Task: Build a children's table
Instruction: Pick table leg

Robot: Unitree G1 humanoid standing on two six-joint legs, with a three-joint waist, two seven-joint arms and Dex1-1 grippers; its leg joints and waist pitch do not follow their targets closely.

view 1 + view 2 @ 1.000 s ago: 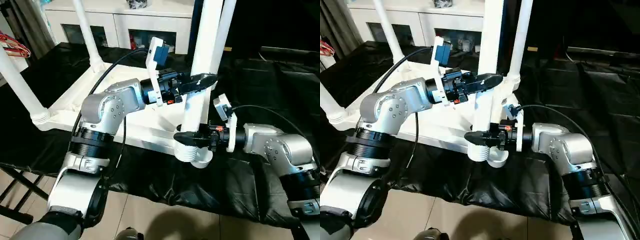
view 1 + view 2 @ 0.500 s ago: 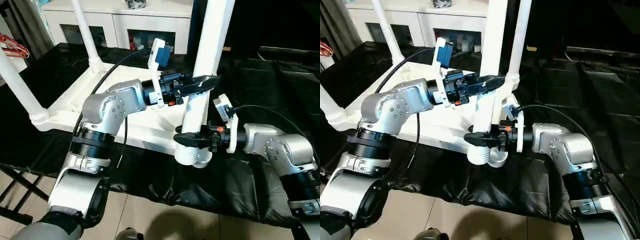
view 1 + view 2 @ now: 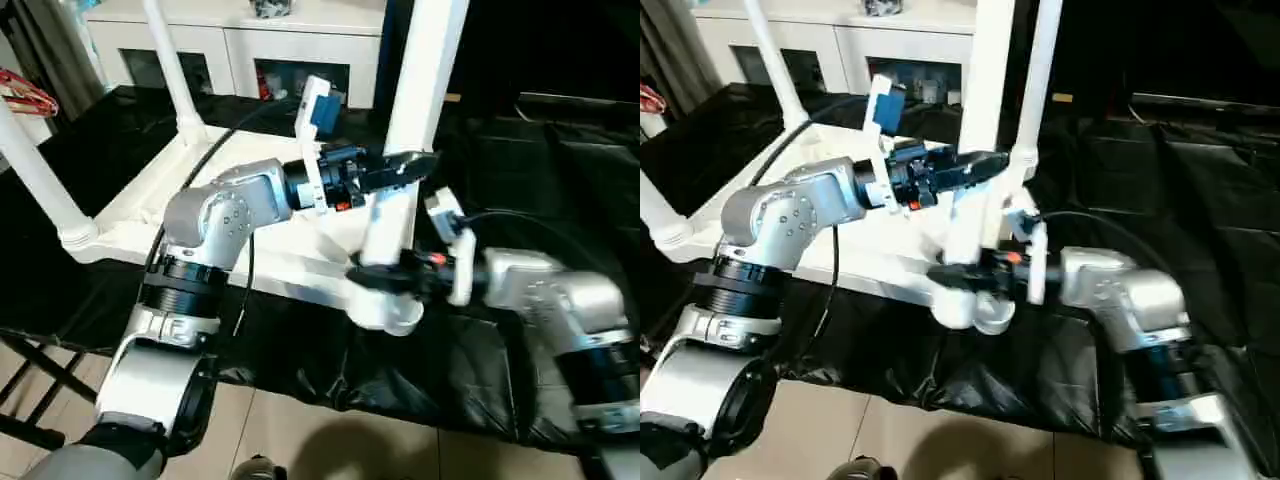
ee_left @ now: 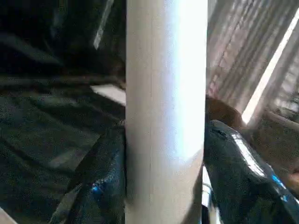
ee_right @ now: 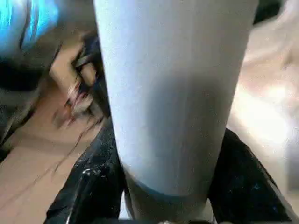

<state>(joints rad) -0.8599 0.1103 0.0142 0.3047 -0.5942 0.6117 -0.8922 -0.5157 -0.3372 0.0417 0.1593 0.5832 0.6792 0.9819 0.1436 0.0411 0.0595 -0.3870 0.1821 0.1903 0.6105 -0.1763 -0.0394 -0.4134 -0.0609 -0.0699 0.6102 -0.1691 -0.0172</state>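
The children's table top [image 3: 205,195] lies upside down on the black sheet, with white legs standing up from its corners: one at the near left [image 3: 35,170] and one at the far left [image 3: 170,60]. At the near right corner socket [image 3: 398,318] a fourth leg [image 3: 420,80] stands nearly upright. My left gripper [image 3: 400,168] is shut on this leg at mid-height, its fingers [image 4: 100,182] lying against both sides of the tube [image 4: 166,107]. My right gripper [image 3: 382,280] is shut on the leg's thick lower end [image 5: 173,93], just above the socket, fingers [image 5: 88,186] hugging it.
The black-sheeted folding table [image 3: 530,150] carries the work. A white cabinet with glass doors [image 3: 250,50] stands behind it. Red wire hangers [image 3: 25,95] show at the left edge. A dark folding frame [image 3: 40,385] and tiled floor lie below the table's near edge.
The held leg's top has swung a little to the right and now covers the far leg behind it. My right arm is blurred in motion; the left arm has hardly moved.
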